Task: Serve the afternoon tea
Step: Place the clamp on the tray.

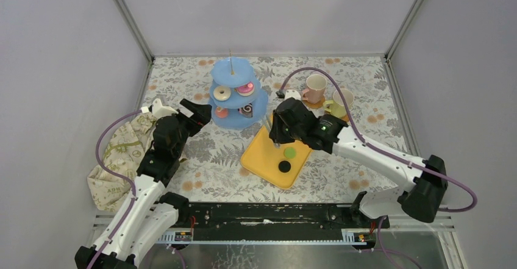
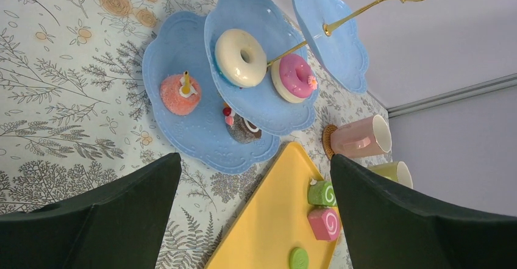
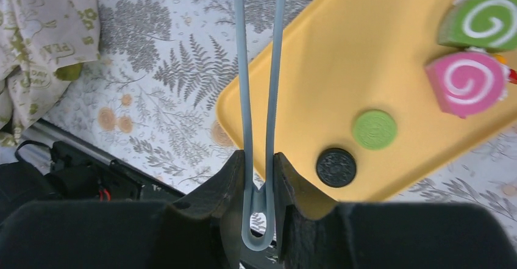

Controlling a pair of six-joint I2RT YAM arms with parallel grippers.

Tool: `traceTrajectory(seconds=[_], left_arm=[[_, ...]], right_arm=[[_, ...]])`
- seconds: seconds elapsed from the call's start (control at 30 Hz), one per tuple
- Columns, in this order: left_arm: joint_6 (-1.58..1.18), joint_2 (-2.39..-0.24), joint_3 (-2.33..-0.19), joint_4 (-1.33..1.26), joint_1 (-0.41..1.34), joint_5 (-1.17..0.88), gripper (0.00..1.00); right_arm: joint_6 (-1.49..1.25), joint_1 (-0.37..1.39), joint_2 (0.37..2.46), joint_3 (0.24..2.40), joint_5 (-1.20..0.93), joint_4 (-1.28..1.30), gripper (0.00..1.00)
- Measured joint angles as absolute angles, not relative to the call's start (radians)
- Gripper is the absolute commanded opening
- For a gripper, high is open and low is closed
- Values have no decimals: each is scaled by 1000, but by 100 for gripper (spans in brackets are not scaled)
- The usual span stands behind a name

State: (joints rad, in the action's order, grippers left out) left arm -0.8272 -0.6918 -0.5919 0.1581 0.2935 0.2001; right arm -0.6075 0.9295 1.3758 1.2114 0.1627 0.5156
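The right gripper is clenched on the bend of a pair of thin grey-blue plastic tongs. The tongs' two arms stand slightly apart and run out over the left edge of the yellow rectangular tray, towards the rim of the light-blue three-tier stand. Whether their tips touch that rim cannot be told.

The left gripper hangs released, jaws spread wide, just beside the stand's left side.

On the stand's middle tier sit a white-iced toy doughnut and a pink-iced toy doughnut. The bottom tier holds an orange toy cake and a brown toy pastry.

The tray lies at an angle on the floral-patterned desk, its far corner just beside the stand's bottom rim and its near corner pointing at the desk's front edge. On it are a flat green round biscuit and a flat black round biscuit, both near the tray's right edge. Farther along are a green swirl roll and a pink swirl roll, side by side and close together.

A pink mug and a pale green mug stand towards the back right of the desk, behind the right arm.

A crumpled beige cloth with green print is bunched at the left wall. Bare patterned desk lies between the left arm and the tray.
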Motion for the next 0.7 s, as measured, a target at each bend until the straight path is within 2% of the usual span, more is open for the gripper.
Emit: traceTrajectory(seconds=[0.7], left_arm=[[-838, -724, -577, 123, 294, 176, 97]], right_arm=[[-685, 930, 977, 843, 403, 613, 21]])
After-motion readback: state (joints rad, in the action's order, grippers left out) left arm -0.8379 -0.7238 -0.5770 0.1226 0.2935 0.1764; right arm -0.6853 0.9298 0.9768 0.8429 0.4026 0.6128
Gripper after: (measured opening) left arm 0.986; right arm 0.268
